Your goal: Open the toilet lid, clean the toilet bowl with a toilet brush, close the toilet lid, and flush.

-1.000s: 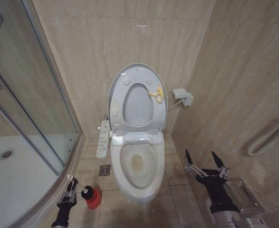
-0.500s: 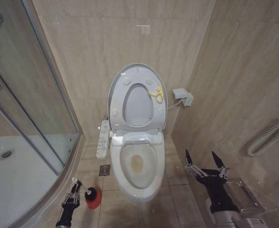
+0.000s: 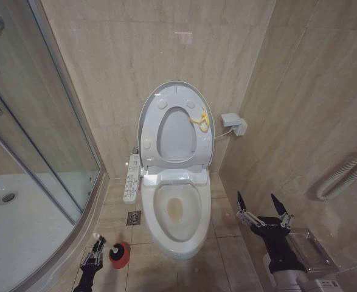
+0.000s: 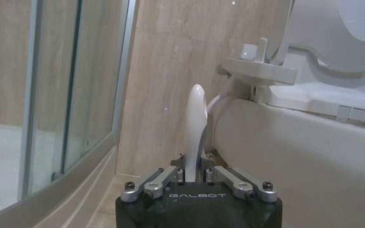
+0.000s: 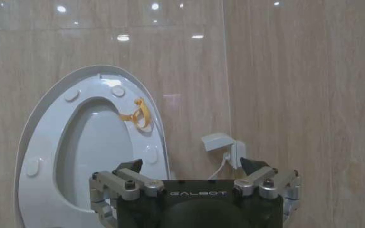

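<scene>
Lid's already up; toilet brush point(image 4: 196, 123) is clamped in left gripper point(image 3: 93, 258), right gripper point(image 3: 263, 210) parked with fingers apart. Putting the brush back, closing, flushing left.

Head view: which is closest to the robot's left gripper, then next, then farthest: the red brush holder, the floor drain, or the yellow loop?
From the left gripper:
1. Red brush holder, right beside it on the floor.
2. Floor drain, ahead by the bowl.
3. Yellow loop, up on the raised seat.
</scene>
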Available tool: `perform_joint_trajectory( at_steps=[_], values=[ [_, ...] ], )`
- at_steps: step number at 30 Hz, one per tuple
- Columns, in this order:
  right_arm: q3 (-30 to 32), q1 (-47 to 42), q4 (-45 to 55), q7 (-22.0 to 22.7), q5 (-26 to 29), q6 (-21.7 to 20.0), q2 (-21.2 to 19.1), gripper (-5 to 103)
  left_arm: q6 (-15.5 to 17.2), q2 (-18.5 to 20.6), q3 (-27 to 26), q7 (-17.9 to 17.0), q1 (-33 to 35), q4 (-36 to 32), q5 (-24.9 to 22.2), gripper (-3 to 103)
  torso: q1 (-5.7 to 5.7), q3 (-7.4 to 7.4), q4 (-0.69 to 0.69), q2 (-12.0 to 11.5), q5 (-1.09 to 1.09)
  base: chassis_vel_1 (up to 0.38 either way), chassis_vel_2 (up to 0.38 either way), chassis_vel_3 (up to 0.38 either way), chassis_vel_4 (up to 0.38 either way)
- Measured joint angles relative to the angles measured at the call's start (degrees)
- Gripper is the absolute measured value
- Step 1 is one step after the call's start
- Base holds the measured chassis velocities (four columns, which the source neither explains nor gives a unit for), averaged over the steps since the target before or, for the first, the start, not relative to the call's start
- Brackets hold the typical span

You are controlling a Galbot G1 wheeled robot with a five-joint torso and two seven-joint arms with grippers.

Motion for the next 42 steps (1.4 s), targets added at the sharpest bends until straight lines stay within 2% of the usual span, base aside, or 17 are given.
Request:
perform_joint_trajectory(
  at_steps=[8, 21, 22, 23, 27, 28, 30, 34, 35, 36, 37, 40, 41, 42],
  values=[
    [0.0, 0.0, 0.0, 0.0, 0.0, 0.0, 0.0, 100, 0.0, 0.2, 0.6, -0.1, -2.5, 5.1, 3.0, 15, 0.00, 0.00, 0.00, 0.0, 0.01, 0.000, 0.000, 0.000, 0.000],
    [0.0, 0.0, 0.0, 0.0, 0.0, 0.0, 0.0, 100, 0.0, -0.2, -0.3, -1.4, -1.3, 4.6, 6.2, 15, 0.00, -0.01, 0.00, 0.0, 0.02, 0.000, 0.000, 0.000, 0.000],
    [0.0, 0.0, 0.0, 0.0, 0.0, 0.0, 0.0, 100, 0.1, -0.2, -0.4, -1.5, -1.2, 4.7, 6.3, 20, 0.00, -0.01, -0.02, 0.0, 0.01, 0.000, 0.000, 0.000, 0.000],
    [0.0, 0.0, 0.0, 0.0, 0.0, 0.0, 0.0, 100, 0.1, -0.2, -0.4, -1.6, -1.0, 4.6, 6.4, 20, 0.00, 0.01, 0.03, 0.0, -0.03, 0.000, 0.000, 0.000, 0.000],
    [0.0, 0.0, 0.0, 0.0, 0.0, 0.0, 0.0, 100, 0.1, -0.1, -0.8, -1.8, -0.7, 4.1, 6.8, 20, 0.00, 0.00, -0.01, 0.0, 0.00, 0.000, 0.000, 0.000, 0.000],
    [0.0, 0.0, 0.0, 0.0, 0.0, 0.0, 0.0, 100, 0.1, -0.1, -1.0, -1.9, -0.4, 3.7, 6.8, 48, 0.00, 0.00, -0.01, 0.0, -0.01, 0.000, 0.000, 0.000, 0.000],
    [0.0, 0.0, 0.0, 0.0, 0.0, 0.0, 0.0, 100, 0.1, -0.1, -1.1, -1.9, -0.1, 3.2, 6.8, 48, 0.00, 0.00, 0.00, 0.0, 0.00, 0.000, 0.000, 0.000, 0.000],
    [0.0, 0.0, 0.0, 0.0, 0.0, 0.0, 0.0, 100, 0.2, -0.1, -1.0, -3.1, 2.0, -1.0, 5.5, 48, 0.00, 0.00, 0.00, 0.0, 0.00, 0.000, 0.000, 0.000, 0.000],
    [0.0, 0.0, 0.0, 0.0, 0.0, 0.0, 0.0, 100, 0.9, 0.0, -1.0, -4.1, 3.6, -5.0, 4.8, 48, 0.00, 0.00, 0.01, 0.0, 0.00, 0.000, 0.000, 0.000, 0.000],
    [0.0, 0.0, 0.0, 0.0, 0.0, 0.0, 0.0, 100, 1.8, 0.0, -1.3, -4.9, 5.1, -9.3, 4.3, 75, 0.00, 0.00, 0.02, 0.0, 0.00, 0.000, 0.000, 0.000, 0.000],
    [0.0, 0.0, 0.0, 0.0, 0.0, 0.0, 0.0, 100, 1.8, 0.0, -1.3, -4.9, 5.1, -9.3, 4.3, 75, 0.00, 0.00, 0.02, 0.0, 0.00, 0.000, 0.000, 0.000, 0.000],
    [0.0, 0.0, 0.0, 0.0, 0.0, 0.0, 0.0, 100, 4.8, -0.1, -2.7, -7.9, 9.1, -22.7, 4.7, 75, 0.00, 0.00, -0.01, 0.0, 0.01, 0.000, 0.000, 0.000, 0.000],
    [0.0, 0.0, 0.0, 0.0, 0.0, 0.0, 0.0, 100, 4.8, -0.1, -2.7, -7.9, 9.1, -22.7, 4.7, 75, 0.00, 0.00, -0.01, 0.0, 0.01, 0.000, 0.000, 0.000, 0.000],
    [0.0, 0.0, 0.0, 0.0, 0.0, 0.0, 0.0, 100, 6.6, -0.1, -3.2, -9.7, 10.6, -27.9, 5.0, 75, 0.00, 0.00, -0.01, 0.0, 0.02, 0.000, 0.000, 0.000, 0.000]
  ],
)
